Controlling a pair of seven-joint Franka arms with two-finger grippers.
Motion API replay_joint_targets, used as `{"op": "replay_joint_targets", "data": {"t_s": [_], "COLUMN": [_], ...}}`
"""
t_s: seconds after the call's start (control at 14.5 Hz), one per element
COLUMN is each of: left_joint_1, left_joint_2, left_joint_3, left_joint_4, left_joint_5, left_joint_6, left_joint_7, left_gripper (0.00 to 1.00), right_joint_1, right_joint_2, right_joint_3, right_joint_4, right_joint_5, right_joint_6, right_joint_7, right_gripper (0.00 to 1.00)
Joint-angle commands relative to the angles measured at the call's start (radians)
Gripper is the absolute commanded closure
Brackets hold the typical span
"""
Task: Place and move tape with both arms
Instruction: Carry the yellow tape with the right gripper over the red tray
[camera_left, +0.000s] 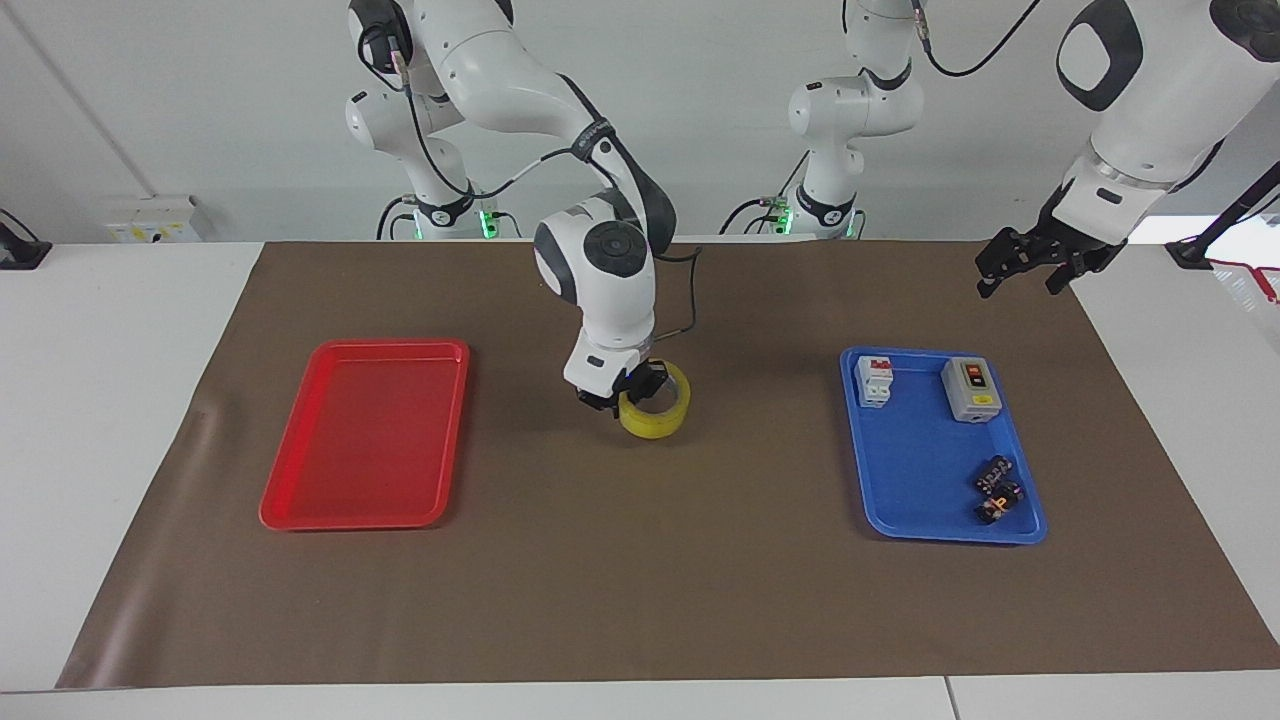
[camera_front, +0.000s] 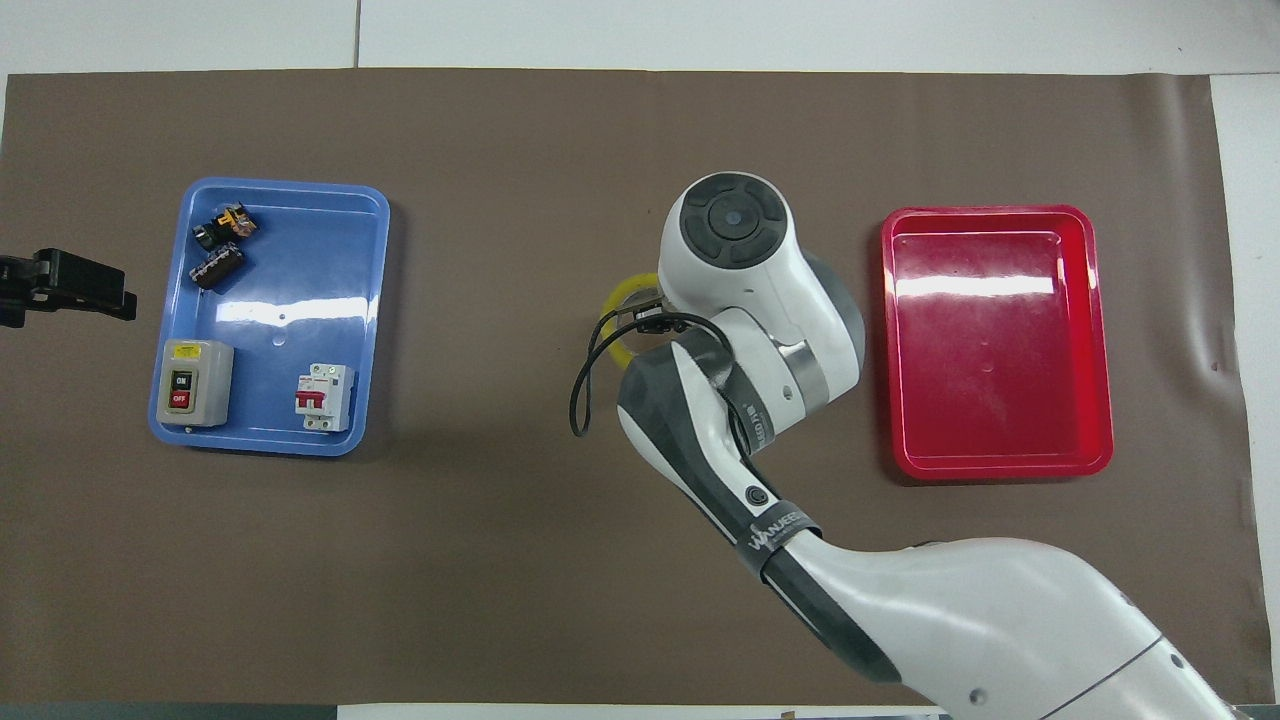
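While the roll hangs off the mat: the right gripper (camera_left: 625, 392) is clenched on the tape's (camera_left: 657, 405) rim, one finger inside the ring, and the roll is tilted over the middle of the brown mat (camera_left: 640, 580).

Right arm: comes from its base at the robots' edge and bends down over the mat's centre; in the overhead view its white wrist hides most of the roll.

Left gripper (camera_left: 1030, 262): hangs over the mat's side edge at the left arm's end, beside the blue tray, nothing between its spread fingers; this arm waits.

Progress: by my reading the tape is picked up, and what remains is carrying it to the red tray (camera_left: 300, 480) and setting it down.

Tape: wide ring of glossy, translucent yellow film, pale inside.

Red tray: shallow, glossy plastic rectangle with rounded corners, toward the right arm's end.

Blue tray (camera_left: 870, 500): same shape, toward the left arm's end, holding a white circuit breaker (camera_left: 874, 381), a grey switch box (camera_left: 972, 389) and two small dark parts (camera_left: 998, 488).

Mat: matte, smooth, creased near its edges.
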Motion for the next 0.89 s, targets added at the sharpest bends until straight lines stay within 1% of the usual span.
{"op": "replay_joint_targets", "data": {"t_s": [0.0, 0.07, 0.21, 0.28, 0.48, 0.62, 0.83], "left_joint_1": [0.004, 0.004, 0.004, 0.003, 0.001, 0.001, 0.003], "left_joint_2": [-0.023, -0.023, -0.023, -0.023, -0.023, -0.023, -0.023], "left_joint_3": [0.003, 0.003, 0.003, 0.003, 0.003, 0.003, 0.003], "left_joint_4": [-0.017, -0.017, -0.017, -0.017, -0.017, -0.017, -0.017], "left_joint_5": [0.004, 0.004, 0.004, 0.004, 0.004, 0.004, 0.004], "left_joint_6": [-0.008, -0.006, -0.006, -0.005, -0.002, -0.002, -0.002], "left_joint_7": [0.021, 0.022, 0.018, 0.018, 0.018, 0.018, 0.018], "left_gripper": [0.00, 0.00, 0.00, 0.00, 0.00, 0.00, 0.00], "right_joint_1": [-0.099, -0.147, -0.248, -0.301, -0.417, -0.486, -0.578], "right_joint_2": [-0.084, -0.119, -0.180, -0.205, -0.236, -0.257, -0.297], "right_joint_3": [0.008, 0.008, 0.008, 0.009, 0.008, 0.006, 0.006], "right_joint_4": [-0.012, -0.027, -0.068, -0.100, -0.189, -0.277, -0.499], "right_joint_5": [-0.005, -0.005, -0.005, -0.005, -0.007, -0.013, -0.015], "right_joint_6": [-0.095, -0.120, -0.172, -0.176, -0.144, -0.047, 0.244], "right_joint_7": [-0.119, -0.168, -0.326, -0.407, -0.570, -0.689, -0.854], "right_gripper": [1.00, 1.00, 1.00, 1.00, 1.00, 1.00, 1.00]}}
